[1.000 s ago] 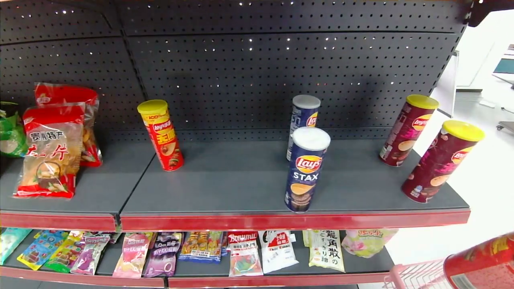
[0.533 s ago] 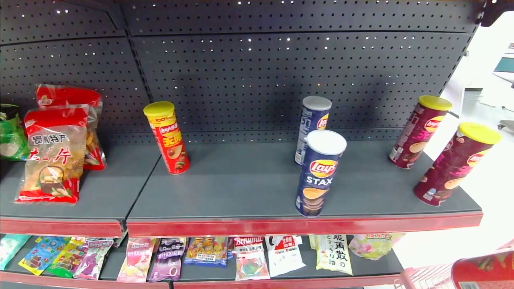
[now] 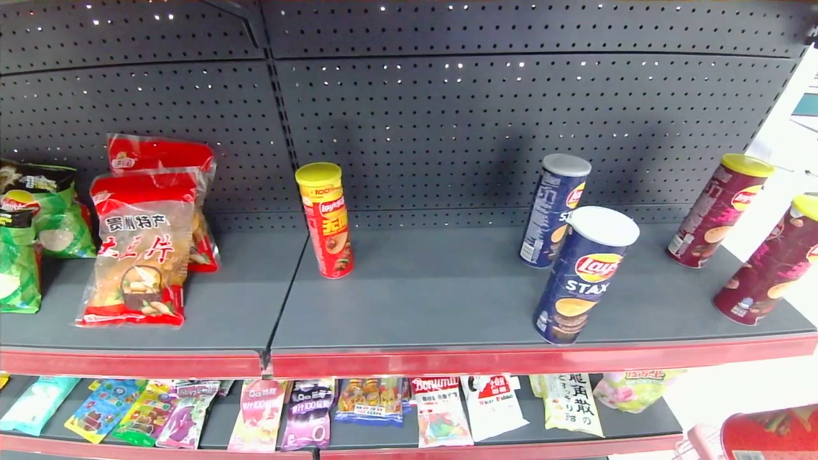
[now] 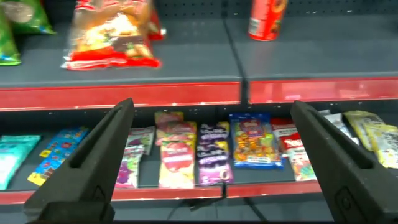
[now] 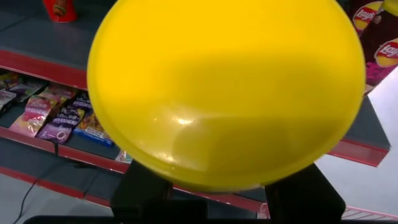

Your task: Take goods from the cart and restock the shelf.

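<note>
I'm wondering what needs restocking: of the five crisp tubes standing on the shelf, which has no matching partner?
The red tube with the yellow lid, alone near the snack bags; the others are two dark blue tubes and two maroon tubes.

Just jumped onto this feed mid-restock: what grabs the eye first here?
The yellow lid of the red chip can held in the right gripper dominates the right wrist view. On the upper shelf, two blue chip cans stand one behind the other right of centre, a lone red can to their left. The left gripper hangs open before the lower shelf's candy bags.
</note>
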